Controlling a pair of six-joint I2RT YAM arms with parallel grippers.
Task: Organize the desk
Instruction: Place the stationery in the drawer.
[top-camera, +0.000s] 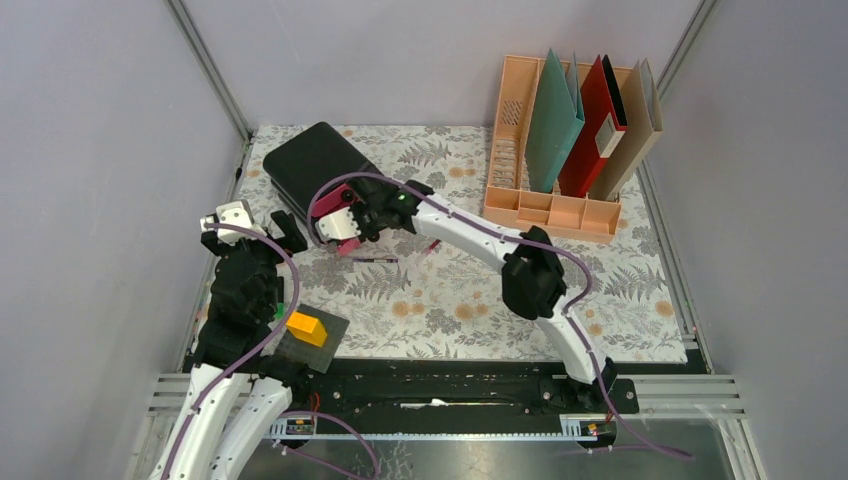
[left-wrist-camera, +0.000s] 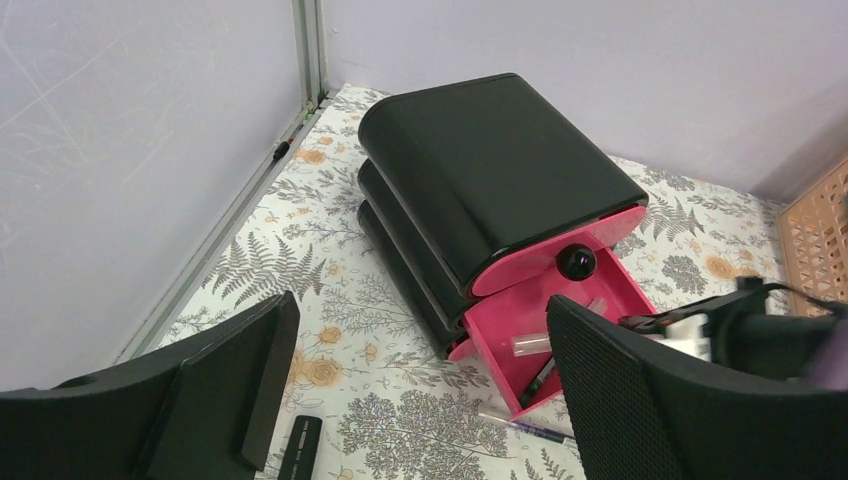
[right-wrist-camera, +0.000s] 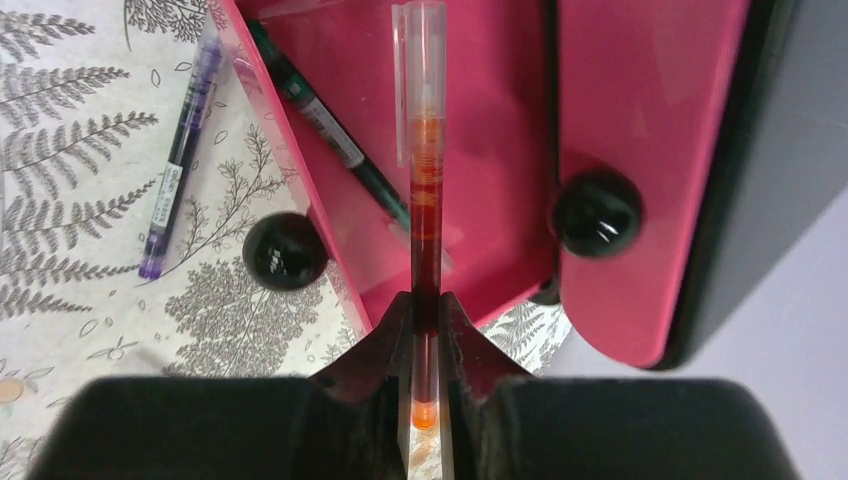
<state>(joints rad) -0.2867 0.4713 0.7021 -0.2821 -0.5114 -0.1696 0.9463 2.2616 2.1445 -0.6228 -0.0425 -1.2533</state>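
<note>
The desk (top-camera: 450, 290) wears a pale fern-and-flower cloth. At its back left stands a black drawer box (top-camera: 315, 165) with its middle pink drawer (left-wrist-camera: 520, 320) pulled open. My right gripper (right-wrist-camera: 427, 310) is shut on a red-orange pen (right-wrist-camera: 425, 200) with a clear cap, and the pen's capped end reaches over the open drawer (right-wrist-camera: 490, 150). A green pen (right-wrist-camera: 330, 130) lies inside the drawer. A purple pen (right-wrist-camera: 178, 170) lies on the cloth just outside the drawer front. My left gripper (left-wrist-camera: 420, 320) hangs open and empty, nearer than the box and to its left.
A peach file rack (top-camera: 555, 205) with upright folders stands at the back right. A yellow block (top-camera: 307, 328) rests on a dark grey pad at the near left. A short black stick (left-wrist-camera: 298, 445) lies on the cloth under my left gripper. Walls close in both sides.
</note>
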